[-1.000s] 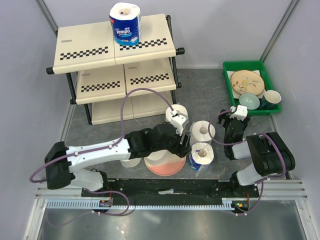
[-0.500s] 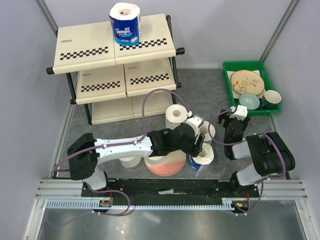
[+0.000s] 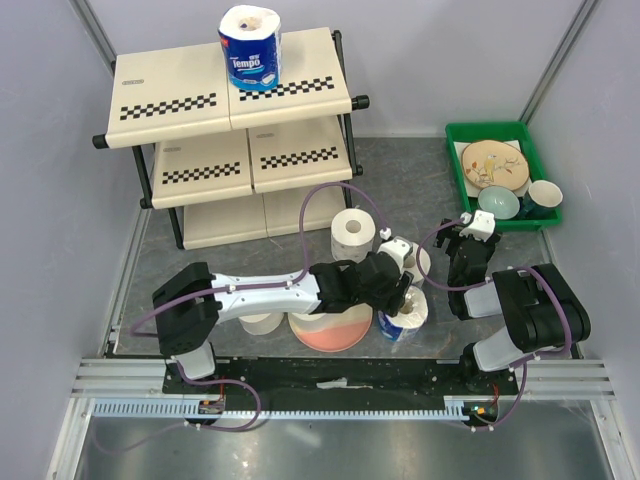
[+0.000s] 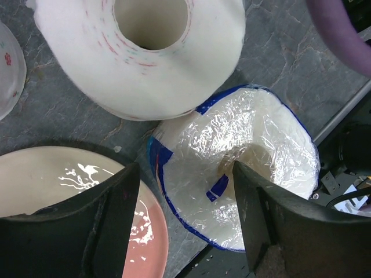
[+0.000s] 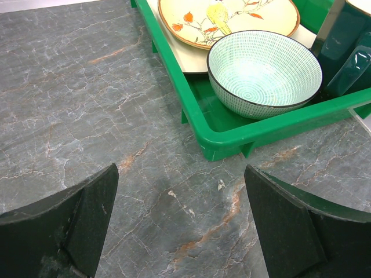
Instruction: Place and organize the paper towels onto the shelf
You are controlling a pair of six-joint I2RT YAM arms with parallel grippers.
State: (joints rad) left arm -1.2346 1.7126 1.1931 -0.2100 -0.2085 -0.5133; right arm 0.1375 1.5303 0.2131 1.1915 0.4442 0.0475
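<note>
- Paper towels point(image 4: 75, 63): one wrapped roll point(image 3: 250, 48) on top tier of shelf point(image 3: 180, 100), at 11 o'clock; the rest down on worktop point(image 3: 400, 190).
- Left end effector point(image 4: 184, 185): came down and to the right in the last second; now poised over second wrapped roll point(image 4: 243, 168), fingers apart, nothing clamped.
- Right end effector point(image 5: 181, 174): unmoved, fingers wide apart, empty, near green tray point(image 5: 191, 110).
- Judged: target is second wrapped roll; descent nearly done, closure under way; pink plate point(image 3: 330, 330) close at 9 o'clock, risk of nudging.
</note>
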